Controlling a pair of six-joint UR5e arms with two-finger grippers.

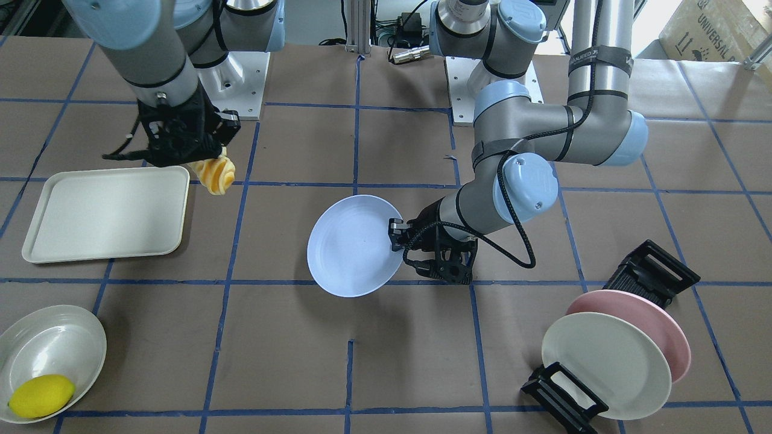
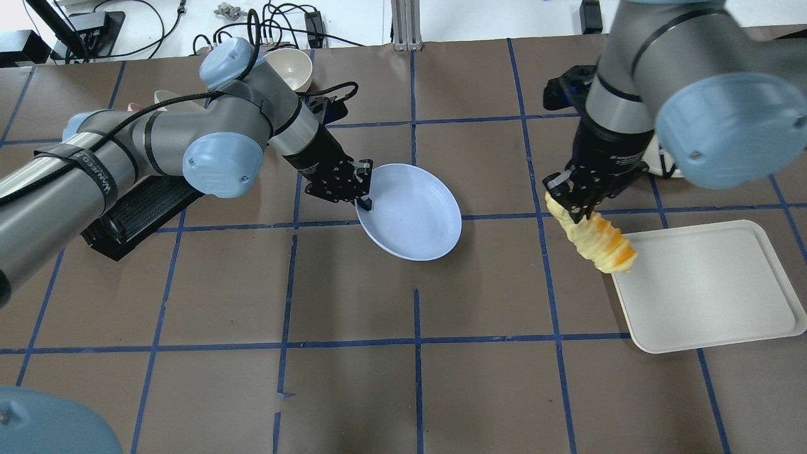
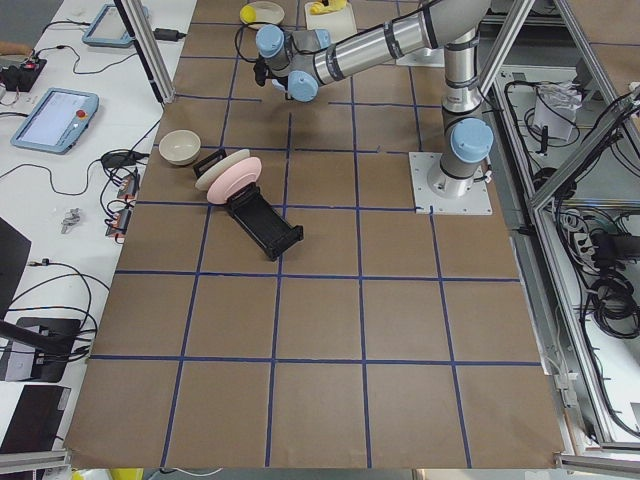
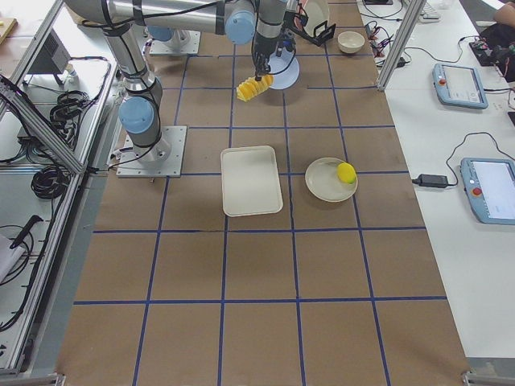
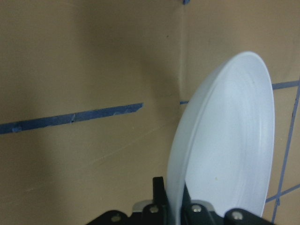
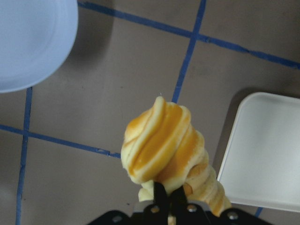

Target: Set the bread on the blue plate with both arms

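Observation:
The blue plate [image 2: 410,211] is held tilted above the table's middle by its rim. My left gripper [image 2: 364,189] is shut on that rim; it shows in the front view [image 1: 395,236] and the left wrist view [image 5: 172,206] too. The plate also shows in the front view [image 1: 350,244] and the left wrist view [image 5: 229,150]. My right gripper [image 2: 577,200] is shut on one end of the bread [image 2: 599,243], a ridged golden roll hanging in the air beside the tray's corner. The bread also shows in the front view [image 1: 217,173] and the right wrist view [image 6: 164,145].
A cream rectangular tray [image 2: 706,284] lies under and right of the bread. A grey bowl [image 1: 51,355] with a yellow lemon [image 1: 41,395] sits on the table. A black rack [image 1: 648,274] holds a pink plate [image 1: 669,325] and a cream plate [image 1: 603,364].

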